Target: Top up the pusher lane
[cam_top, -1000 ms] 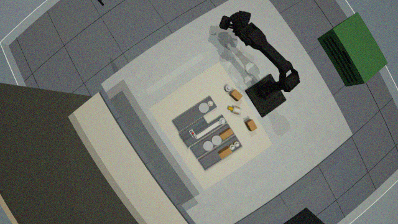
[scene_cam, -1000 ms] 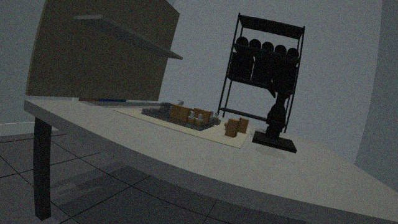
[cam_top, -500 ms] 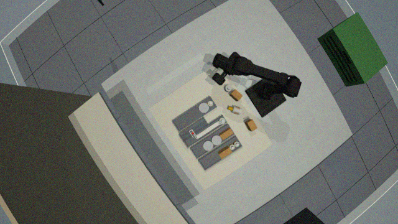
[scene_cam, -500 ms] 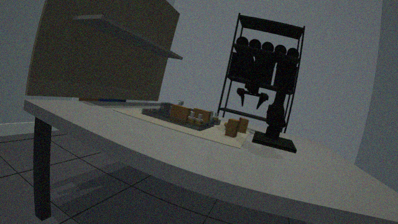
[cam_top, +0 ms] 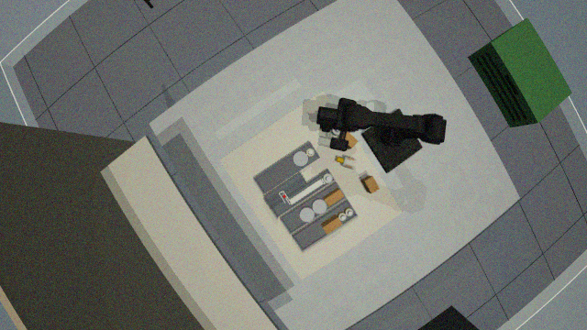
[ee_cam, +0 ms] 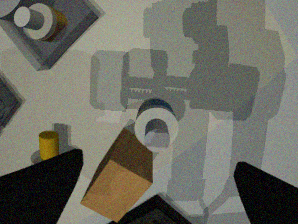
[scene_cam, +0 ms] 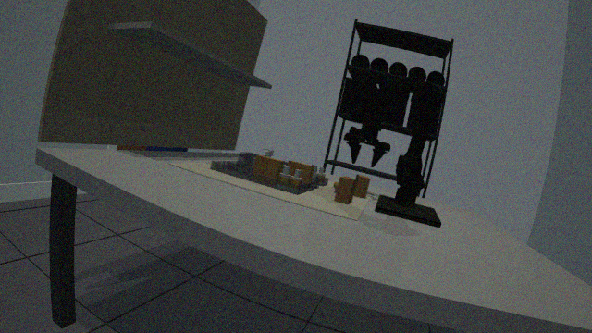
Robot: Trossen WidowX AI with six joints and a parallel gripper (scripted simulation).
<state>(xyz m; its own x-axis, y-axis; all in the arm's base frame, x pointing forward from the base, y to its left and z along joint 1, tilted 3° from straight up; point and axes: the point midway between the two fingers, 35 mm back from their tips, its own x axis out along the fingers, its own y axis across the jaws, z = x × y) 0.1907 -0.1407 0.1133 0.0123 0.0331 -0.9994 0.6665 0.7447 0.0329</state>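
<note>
The sprung lane, with a long pale strip [cam_top: 306, 192] and a red mark [cam_top: 284, 196], has one jar [cam_top: 326, 179] with a pale round top at its front. That jar's body colour and the pusher plate cannot be made out. A loose jar [cam_top: 336, 132] [ee_cam: 156, 124] with a white ring, grey knob and dark blue side stands beside an orange-brown block [cam_top: 351, 140] [ee_cam: 117, 190]. A small yellow-topped piece [cam_top: 339, 159] [ee_cam: 48, 145] is nearby. My gripper [cam_top: 332, 130] [scene_cam: 364, 163] [ee_cam: 161, 164] is open and empty, above the loose jar, which shows between the fingers and slightly ahead of them.
Neighbouring lanes hold a jar [cam_top: 310, 152] [ee_cam: 42, 21], large grey discs [cam_top: 300, 159], brown blocks [cam_top: 333, 197] and two small jars [cam_top: 349, 213]. Another loose brown block [cam_top: 370, 184] [scene_cam: 344, 190] stands on the cream mat [cam_top: 381, 208]. Lane walls rise left of the gripper in the wrist view.
</note>
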